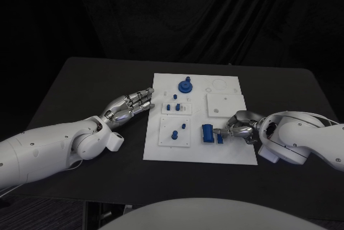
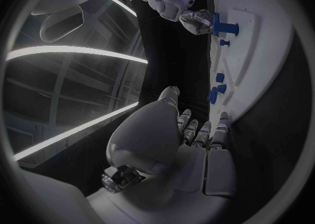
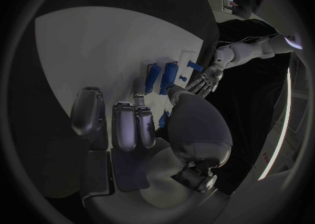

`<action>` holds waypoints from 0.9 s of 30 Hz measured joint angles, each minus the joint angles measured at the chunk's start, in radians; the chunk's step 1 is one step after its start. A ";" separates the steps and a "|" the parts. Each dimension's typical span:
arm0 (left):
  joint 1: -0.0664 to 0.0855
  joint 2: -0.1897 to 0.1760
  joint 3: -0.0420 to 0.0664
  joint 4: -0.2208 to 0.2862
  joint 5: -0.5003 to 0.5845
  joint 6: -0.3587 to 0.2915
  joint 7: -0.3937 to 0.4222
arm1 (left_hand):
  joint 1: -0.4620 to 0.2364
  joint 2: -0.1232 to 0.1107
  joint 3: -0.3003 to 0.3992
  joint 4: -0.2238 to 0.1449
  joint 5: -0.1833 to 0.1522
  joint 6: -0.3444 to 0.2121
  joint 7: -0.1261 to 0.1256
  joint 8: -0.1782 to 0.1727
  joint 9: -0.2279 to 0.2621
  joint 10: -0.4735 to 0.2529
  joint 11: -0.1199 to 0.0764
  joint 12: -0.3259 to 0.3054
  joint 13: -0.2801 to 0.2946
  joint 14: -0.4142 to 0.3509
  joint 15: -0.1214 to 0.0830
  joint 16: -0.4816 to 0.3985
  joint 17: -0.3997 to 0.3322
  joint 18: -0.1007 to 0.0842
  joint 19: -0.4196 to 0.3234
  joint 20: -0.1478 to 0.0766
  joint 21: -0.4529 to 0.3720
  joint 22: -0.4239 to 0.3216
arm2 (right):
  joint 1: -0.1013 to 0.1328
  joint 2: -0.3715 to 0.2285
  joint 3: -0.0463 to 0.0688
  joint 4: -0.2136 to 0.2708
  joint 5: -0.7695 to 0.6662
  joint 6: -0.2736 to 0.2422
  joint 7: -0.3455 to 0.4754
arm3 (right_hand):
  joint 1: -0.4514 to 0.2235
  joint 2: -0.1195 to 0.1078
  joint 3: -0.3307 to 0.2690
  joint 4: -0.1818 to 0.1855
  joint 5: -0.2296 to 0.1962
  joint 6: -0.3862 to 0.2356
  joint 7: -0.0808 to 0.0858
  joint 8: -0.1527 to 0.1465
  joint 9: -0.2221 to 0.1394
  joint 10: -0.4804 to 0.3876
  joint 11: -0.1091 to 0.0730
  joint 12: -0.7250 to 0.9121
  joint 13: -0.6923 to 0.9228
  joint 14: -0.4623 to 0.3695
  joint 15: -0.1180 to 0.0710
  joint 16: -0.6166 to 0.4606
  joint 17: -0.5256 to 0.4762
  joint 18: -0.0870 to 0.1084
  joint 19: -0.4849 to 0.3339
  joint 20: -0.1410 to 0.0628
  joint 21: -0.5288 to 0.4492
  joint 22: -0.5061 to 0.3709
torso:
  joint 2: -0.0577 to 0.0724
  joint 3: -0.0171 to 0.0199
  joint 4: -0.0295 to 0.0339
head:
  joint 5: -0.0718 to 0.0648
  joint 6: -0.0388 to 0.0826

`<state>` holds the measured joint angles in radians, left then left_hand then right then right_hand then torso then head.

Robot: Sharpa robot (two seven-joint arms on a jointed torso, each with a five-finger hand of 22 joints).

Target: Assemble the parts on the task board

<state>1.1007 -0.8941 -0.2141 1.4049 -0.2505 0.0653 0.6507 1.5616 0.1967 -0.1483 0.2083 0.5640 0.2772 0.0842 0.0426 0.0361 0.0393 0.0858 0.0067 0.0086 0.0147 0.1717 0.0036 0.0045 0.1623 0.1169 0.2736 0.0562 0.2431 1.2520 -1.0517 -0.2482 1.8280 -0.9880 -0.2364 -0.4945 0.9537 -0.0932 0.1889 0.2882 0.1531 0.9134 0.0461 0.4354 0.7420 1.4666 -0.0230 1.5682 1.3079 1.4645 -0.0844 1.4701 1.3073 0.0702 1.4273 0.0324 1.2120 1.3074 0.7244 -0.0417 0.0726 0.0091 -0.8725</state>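
The white task board (image 1: 193, 153) lies in the middle of the table. At its back stands a round blue part (image 1: 186, 86). Small blue pegs (image 1: 174, 108) stand in a small raised plate, and two more (image 1: 175, 134) in the plate nearer me. A tall blue block (image 1: 206, 133) stands right of them. My right hand (image 1: 240, 128) is at that block's right side and is closed above a small blue part (image 1: 219, 137), holding nothing; that part (image 3: 163, 120) sits on the board. My left hand (image 1: 130, 107) hovers at the board's left edge, fingers stretched out, holding nothing.
A blank raised white plate (image 1: 225, 104) sits on the board's back right. The black table (image 1: 86, 81) has free room left and right of the board. From the left wrist, the right hand (image 2: 191, 21) is beside the blue block (image 2: 224, 26).
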 measured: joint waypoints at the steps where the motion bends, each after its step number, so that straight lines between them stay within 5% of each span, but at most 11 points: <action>1: 0.000 0.000 0.000 0.000 0.000 0.000 0.000 | 0.000 0.000 0.000 0.000 0.000 0.000 0.000 0.000 0.000 0.000 0.000 0.000 0.000 0.000 0.000 0.000 0.000 0.000 0.000 0.000 0.000 0.000 | 0.000 -0.003 0.000 0.002 -0.004 -0.003 0.003 | 0.000 0.000 0.000 0.000 0.000 0.000 0.000 0.000 0.000 0.000 0.000 0.000 0.000 0.000 0.000 0.000 0.000 0.000 0.000 0.000 0.000 0.000 | 0.000 0.0001 -0.0001 | 0.000 0.000; 7: -0.001 -0.002 0.000 0.001 0.000 0.000 0.000 | 0.000 0.000 0.000 0.000 0.000 0.000 0.000 0.000 0.000 0.000 0.000 0.000 0.000 0.000 0.000 0.000 0.000 0.000 0.000 0.000 0.000 0.000 | -0.001 -0.029 0.000 0.018 -0.035 -0.015 0.033 | 0.042 0.015 -0.035 -0.010 0.038 -0.006 0.005 0.007 0.007 0.000 0.000 0.000 0.000 0.000 0.000 0.000 0.000 0.000 0.000 0.000 0.000 0.000 | 0.000 0.0002 -0.0001 | 0.002 0.000; 11: -0.001 -0.004 0.000 0.002 0.000 0.000 0.000 | 0.000 0.000 0.000 0.000 -0.004 0.004 0.004 0.000 0.000 0.000 0.000 0.000 0.000 0.000 0.000 0.000 0.000 0.000 0.000 0.000 0.000 0.000 | -0.006 -0.057 0.000 0.035 -0.060 -0.014 0.065 | 0.094 0.021 -0.069 -0.015 0.055 -0.026 0.001 0.078 0.057 0.000 0.000 0.000 0.000 0.000 0.000 0.000 0.000 0.000 0.000 0.000 0.000 0.000 | 0.000 0.0003 -0.0001 | 0.003 0.000; 13: -0.001 -0.005 0.000 0.002 0.000 0.000 -0.001 | 0.000 0.000 0.000 0.000 -0.004 0.004 0.004 0.000 0.000 0.000 0.000 0.000 0.000 0.000 0.000 0.000 0.000 0.000 0.000 0.000 0.000 0.000 | -0.010 -0.068 0.000 0.043 -0.072 -0.012 0.079 | 0.118 0.020 -0.085 -0.018 0.054 -0.029 -0.003 0.138 0.103 0.000 0.000 0.000 0.000 0.000 0.000 0.000 0.000 0.000 0.000 0.000 0.000 0.000 | 0.000 0.0003 -0.0001 | 0.003 0.000; 14: -0.001 -0.005 0.000 0.002 0.000 0.000 -0.001 | 0.000 0.000 0.000 0.000 -0.004 0.004 0.004 0.000 0.000 0.000 0.000 0.000 0.000 0.000 0.000 0.000 0.000 0.000 0.000 0.000 0.000 0.000 | -0.013 -0.075 0.000 0.047 -0.081 -0.009 0.087 | 0.142 0.025 -0.117 -0.011 0.041 -0.062 -0.016 0.243 0.196 -0.001 -0.013 0.000 0.000 0.002 -0.005 0.000 0.000 0.000 0.003 -0.008 0.000 0.000 | 0.000 0.0003 -0.0001 | 0.003 0.000; 15: -0.001 -0.006 0.000 0.002 0.000 0.000 -0.001 | 0.000 0.000 0.000 0.000 -0.004 0.004 0.004 0.000 0.000 0.000 0.000 0.000 0.000 0.000 0.000 0.000 0.000 0.000 0.000 0.000 0.000 0.000 | -0.015 -0.079 0.000 0.049 -0.088 -0.006 0.092 | 0.151 0.032 -0.129 -0.009 0.035 -0.076 -0.022 0.284 0.231 -0.001 -0.016 0.000 0.000 0.002 -0.008 0.000 0.000 0.000 0.004 -0.012 0.000 0.000 | 0.000 0.0003 -0.0001 | 0.003 0.000; 18: -0.001 -0.006 0.000 0.003 0.000 0.000 -0.001 | 0.000 0.000 0.000 0.000 -0.004 0.004 0.004 0.000 0.001 0.000 0.000 0.000 0.000 0.000 0.000 0.000 0.000 0.000 0.000 0.000 0.000 0.000 | -0.024 -0.089 -0.001 0.053 -0.106 0.003 0.107 | 0.169 0.040 -0.158 -0.006 0.019 -0.094 -0.035 0.362 0.298 0.001 -0.021 0.000 0.000 -0.001 -0.013 0.000 0.000 0.000 0.005 -0.014 0.005 0.000 | 0.000 0.0003 -0.0002 | 0.003 0.000; 22: -0.001 -0.006 0.000 0.003 0.000 0.000 -0.001 | 0.000 0.000 0.000 0.000 -0.004 0.004 0.004 0.000 0.001 0.000 0.000 0.000 0.000 0.000 0.000 0.000 0.000 0.000 0.000 0.000 0.000 0.000 | -0.037 -0.097 -0.001 0.056 -0.125 0.018 0.120 | 0.181 0.039 -0.170 -0.007 0.003 -0.101 -0.034 0.395 0.328 -0.002 -0.024 0.000 0.000 0.003 -0.016 0.000 0.000 0.000 0.009 -0.017 0.007 0.000 | 0.000 0.0000 -0.0003 | 0.003 0.000; 27: -0.001 -0.007 0.000 0.003 0.000 0.000 -0.001 | 0.000 0.000 0.000 0.000 -0.004 0.004 0.003 0.000 0.001 0.000 0.000 0.000 0.000 0.000 0.000 0.000 0.000 0.000 0.000 0.000 0.000 0.000 | -0.044 -0.100 -0.001 0.057 -0.140 0.033 0.131 | 0.185 0.042 -0.174 -0.006 -0.003 -0.101 -0.034 0.401 0.335 -0.002 -0.024 0.000 0.000 0.003 -0.016 0.000 0.000 0.000 0.009 -0.017 0.007 0.000 | 0.000 -0.0006 -0.0003 | 0.004 0.000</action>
<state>1.0996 -0.9015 -0.2141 1.4083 -0.2505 0.0657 0.6494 1.5616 0.1967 -0.1483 0.2083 0.5598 0.2807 0.0877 0.0426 0.0368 0.0393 0.0857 0.0067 0.0086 0.0147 0.1716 0.0036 0.0045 0.1623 0.1169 0.2736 0.0562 0.2433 1.2079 -1.1518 -0.2492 1.8847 -1.1277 -0.2034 -0.3633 1.1386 -0.0510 0.0149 0.2825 0.1503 0.8122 0.0118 0.8366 1.0770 1.4649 -0.0466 1.5682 1.3077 1.4671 -0.1001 1.4702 1.3074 0.0701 1.4361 0.0153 1.2191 1.3073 0.7244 -0.0423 0.0723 0.0131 -0.8725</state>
